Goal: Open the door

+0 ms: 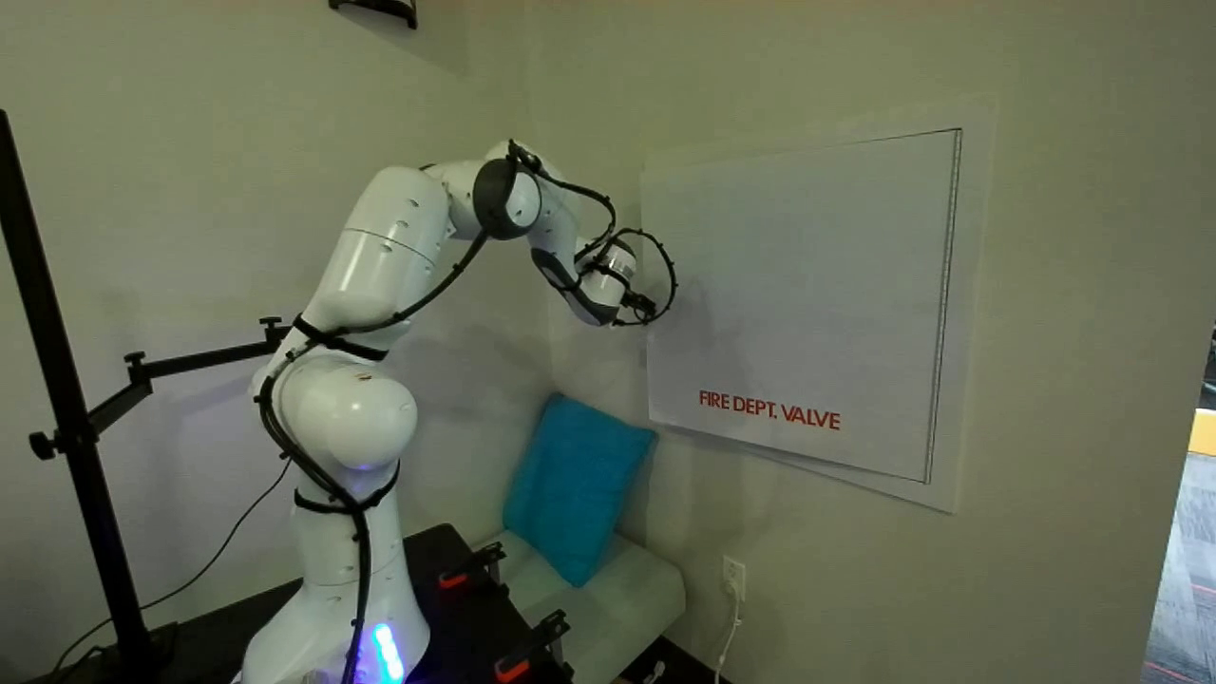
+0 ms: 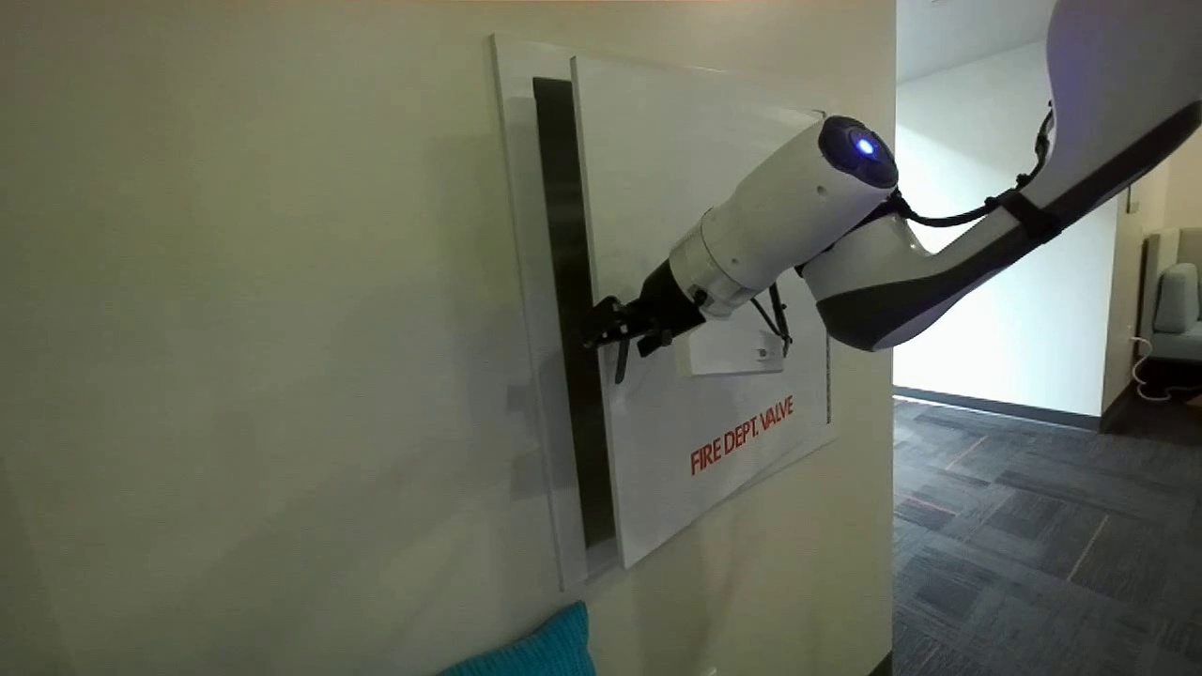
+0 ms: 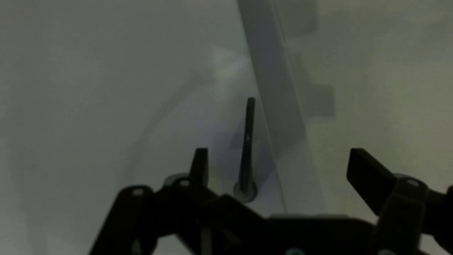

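Observation:
The door [image 2: 648,160] is a white panel with red "FIRE DEPT. VALVE" lettering, also in an exterior view [image 1: 807,266]. It stands ajar: a dark gap [image 2: 568,235] shows between its edge and the frame. A thin dark latch lever [image 2: 622,363] sits near that edge, also in the wrist view [image 3: 248,141]. My gripper [image 2: 601,327] is at this edge, near the lever. In the wrist view the gripper [image 3: 279,152] is open, one finger over the door, the other beyond its edge. The lever shows between the fingers, nearer the left one. Contact cannot be told.
The white frame [image 2: 528,188] surrounds the opening on the wall. A blue pillow [image 1: 579,484] leans in the corner on a pale bench [image 1: 617,608] below the door. A black stand [image 1: 71,399] is behind the arm. A white cord hangs from a wall outlet [image 1: 733,575].

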`<state>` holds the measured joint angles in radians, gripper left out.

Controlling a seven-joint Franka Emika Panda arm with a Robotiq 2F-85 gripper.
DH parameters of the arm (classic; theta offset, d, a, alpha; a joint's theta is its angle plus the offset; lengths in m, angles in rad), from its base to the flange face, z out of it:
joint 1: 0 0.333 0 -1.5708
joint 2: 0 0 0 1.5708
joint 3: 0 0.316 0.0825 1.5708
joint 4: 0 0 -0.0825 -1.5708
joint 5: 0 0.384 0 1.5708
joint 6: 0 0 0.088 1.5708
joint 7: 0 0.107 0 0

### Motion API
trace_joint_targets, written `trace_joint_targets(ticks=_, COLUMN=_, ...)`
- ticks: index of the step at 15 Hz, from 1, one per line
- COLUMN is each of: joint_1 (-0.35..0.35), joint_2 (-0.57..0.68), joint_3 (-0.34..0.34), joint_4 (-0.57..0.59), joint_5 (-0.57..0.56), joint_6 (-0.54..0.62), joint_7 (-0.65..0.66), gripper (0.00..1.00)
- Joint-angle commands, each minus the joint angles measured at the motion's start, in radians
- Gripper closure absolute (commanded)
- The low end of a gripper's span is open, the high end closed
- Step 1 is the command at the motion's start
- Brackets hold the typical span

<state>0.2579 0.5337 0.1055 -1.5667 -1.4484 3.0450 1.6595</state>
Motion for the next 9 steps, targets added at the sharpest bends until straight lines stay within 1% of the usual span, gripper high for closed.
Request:
trace_joint_targets(ticks=1, joint_1=0.023, joint_2=-0.013, joint_3=-0.026, joint_4=0.006, joint_5=-0.054, joint_6=-0.034, joint_7=0.079, gripper=0.0)
trace_joint_targets(ticks=2, joint_1=0.023, joint_2=-0.018, joint_3=-0.028, joint_4=0.001, joint_5=-0.065, joint_6=-0.035, joint_7=0.094, gripper=0.25)
trace_joint_targets(ticks=3, joint_1=0.023, joint_2=-0.019, joint_3=-0.029, joint_4=0.0, joint_5=-0.076, joint_6=-0.035, joint_7=0.109, gripper=0.26)
trace_joint_targets(ticks=5, joint_1=0.022, joint_2=-0.025, joint_3=-0.034, joint_4=-0.006, joint_5=-0.097, joint_6=-0.038, joint_7=0.139, gripper=0.42)
trace_joint_targets(ticks=6, joint_1=0.021, joint_2=-0.029, joint_3=-0.036, joint_4=-0.008, joint_5=-0.11, joint_6=-0.038, joint_7=0.157, gripper=0.51)
trace_joint_targets(ticks=9, joint_1=0.02, joint_2=-0.036, joint_3=-0.043, joint_4=-0.012, joint_5=-0.145, joint_6=-0.041, joint_7=0.202, gripper=0.73)
